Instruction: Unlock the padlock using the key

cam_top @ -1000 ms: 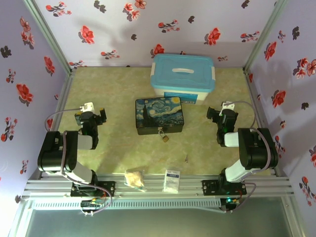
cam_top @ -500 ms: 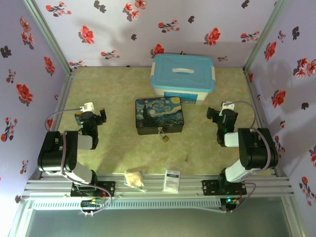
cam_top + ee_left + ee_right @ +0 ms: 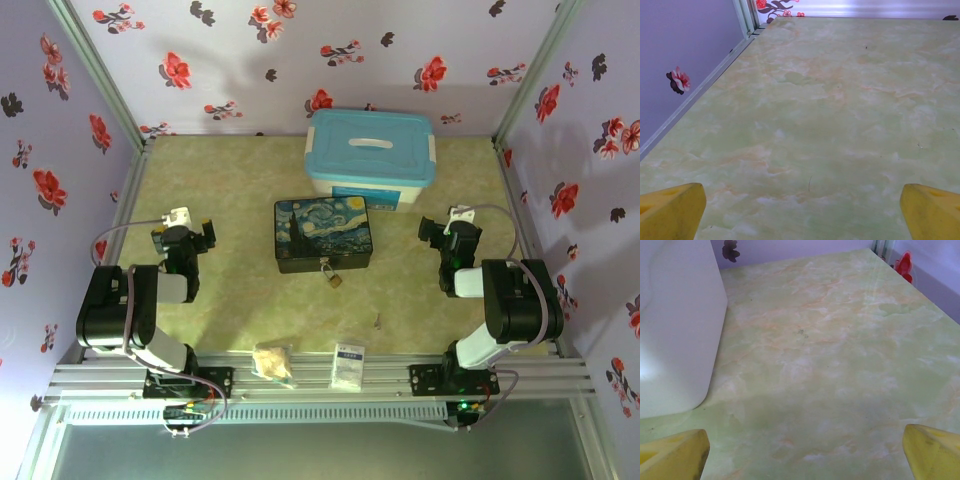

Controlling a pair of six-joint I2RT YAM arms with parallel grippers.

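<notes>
The small brass padlock [image 3: 334,277] hangs at the front edge of the dark-blue painted box [image 3: 322,233], mid-table. The thin grey key [image 3: 378,321] lies on the table in front and to the right of it, barely visible. My left gripper [image 3: 183,232] rests left of the box, open, yellow fingertips [image 3: 670,212] wide apart over bare table. My right gripper [image 3: 445,232] rests right of the box, open too, fingertips [image 3: 935,452] far apart with nothing between them. Both are well away from padlock and key.
A white tub with a light-blue lid [image 3: 370,158] stands behind the box; its side [image 3: 675,330] shows left in the right wrist view. A tan crumpled lump [image 3: 272,360] and a white packet [image 3: 348,366] lie by the front rail. Flowered walls enclose the table.
</notes>
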